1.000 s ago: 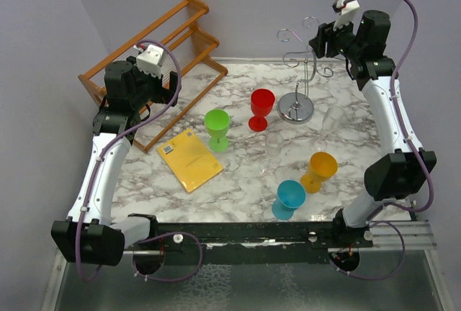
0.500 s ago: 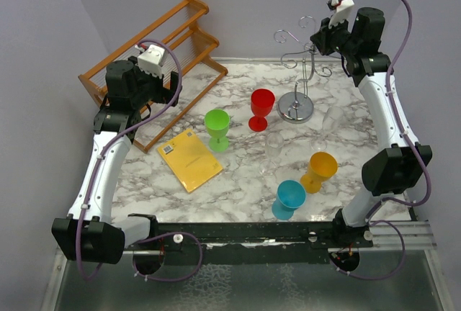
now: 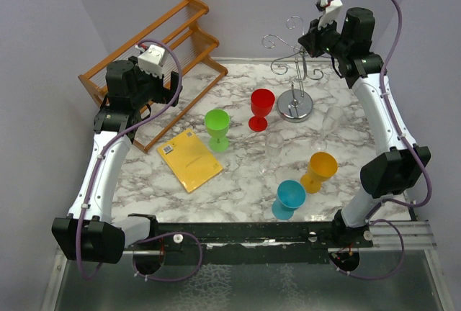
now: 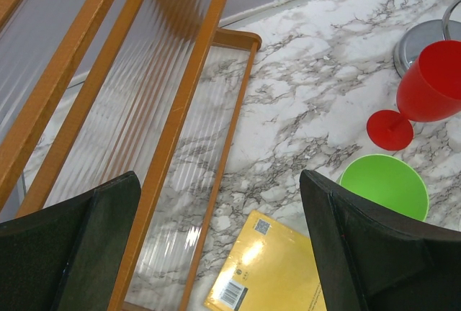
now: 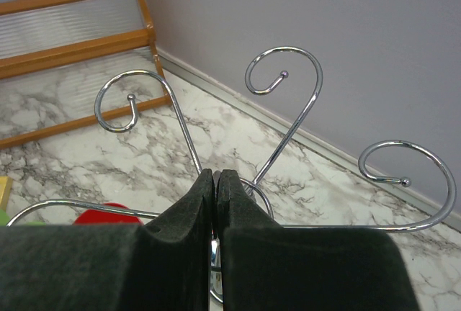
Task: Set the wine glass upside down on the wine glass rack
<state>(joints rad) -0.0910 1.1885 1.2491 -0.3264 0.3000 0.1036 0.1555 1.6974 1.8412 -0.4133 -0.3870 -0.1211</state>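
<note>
**Right jaws closing on the rack's crown, and the rack is leaning**

You are holding your right gripper [image 5: 216, 178] with its jaws pressed together at the crown of the silver wire wine glass rack [image 3: 295, 106]. They are apparently pinching thin wire there, though the contact itself is hiding behind the pads. A second ago those jaws were standing half apart. Since then the scrolled top is swinging left with your wrist while the round shiny base is staying roughly put, so you are likely tipping the stand, not loading it. The clear stemmed wine glass [image 3: 272, 150] is standing upright and untouched on the white marbled table [image 3: 238, 196], well apart from the rack. Your left gripper [image 4: 216, 253] is hovering spread wide and empty over the slatted wooden rack [image 4: 171, 131].
</note>
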